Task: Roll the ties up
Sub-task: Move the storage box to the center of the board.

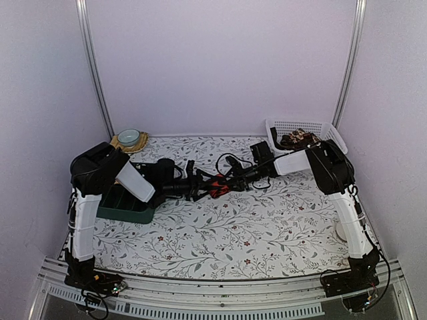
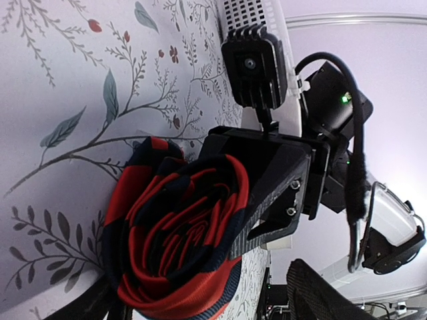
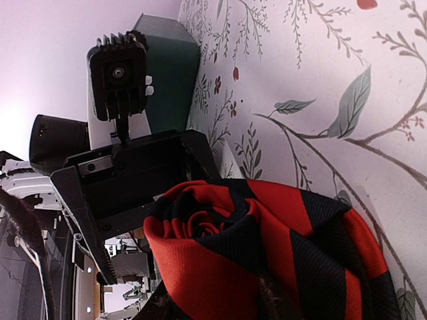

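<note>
a: going across the top view from the left, what sits where?

b: the left gripper (image 1: 199, 189) reaches in from left of centre. the red striped tie (image 1: 217, 189) is at centre, and the right gripper (image 1: 228, 181) comes in from the right. the two meet nose to nose over the floral tabletop (image 1: 220, 240).

a: and the tie itself?

b: it is a fat coil, red with dark stripes, close against the tabletop in the left wrist view. both wrist cameras look onto a spiral end. so i judge the roll's axis runs roughly along the line between the grippers, left to right in the top view.

a: who has it?

b: the right one, i think. in the left wrist view one of its black fingers (image 2: 267, 220) lies flat against the coil's right side, and cloth fills the bottom of its own view. the other finger is hidden, so the clamp is a judgement. the left jaws stand wide apart, with the coil between them and a gap at the lower right.

a: which is nearer?

b: neither by much, since the coil lies just ahead of both. the coming move likely turns on the left jaws closing on the coil without loosening the wraps.
</note>
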`<control>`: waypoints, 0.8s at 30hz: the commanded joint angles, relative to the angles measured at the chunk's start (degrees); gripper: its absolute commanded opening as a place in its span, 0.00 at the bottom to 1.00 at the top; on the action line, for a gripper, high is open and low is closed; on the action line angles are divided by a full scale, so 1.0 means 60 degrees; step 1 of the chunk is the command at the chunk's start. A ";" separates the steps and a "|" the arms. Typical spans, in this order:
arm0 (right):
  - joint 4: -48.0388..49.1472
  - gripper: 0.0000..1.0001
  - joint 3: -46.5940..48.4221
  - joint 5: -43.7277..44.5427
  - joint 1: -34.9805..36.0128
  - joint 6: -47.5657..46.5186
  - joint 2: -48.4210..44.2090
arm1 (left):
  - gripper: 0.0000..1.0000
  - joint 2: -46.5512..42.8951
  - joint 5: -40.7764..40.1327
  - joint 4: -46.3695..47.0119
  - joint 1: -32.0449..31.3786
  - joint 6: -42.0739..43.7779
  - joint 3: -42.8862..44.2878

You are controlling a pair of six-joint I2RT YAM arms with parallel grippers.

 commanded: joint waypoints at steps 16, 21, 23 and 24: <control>0.4877 0.33 -0.1297 -0.0051 0.0365 0.4430 0.0909 | 0.81 -0.0339 -0.0037 -0.0043 -0.0128 0.0184 -0.0461; 0.3597 0.33 -0.1260 0.0450 0.0367 0.3622 0.0739 | 1.00 -0.1185 -0.0707 -0.1467 0.0009 0.1254 -0.0592; 0.3388 0.34 -0.1245 0.0560 0.0367 0.3498 0.0719 | 1.00 -0.1486 -0.0917 -0.2079 0.0028 0.1925 -0.0588; 0.3275 0.34 -0.1221 0.0601 0.0366 0.3440 0.0727 | 1.00 -0.1624 -0.1023 -0.2328 0.0041 0.2229 -0.0599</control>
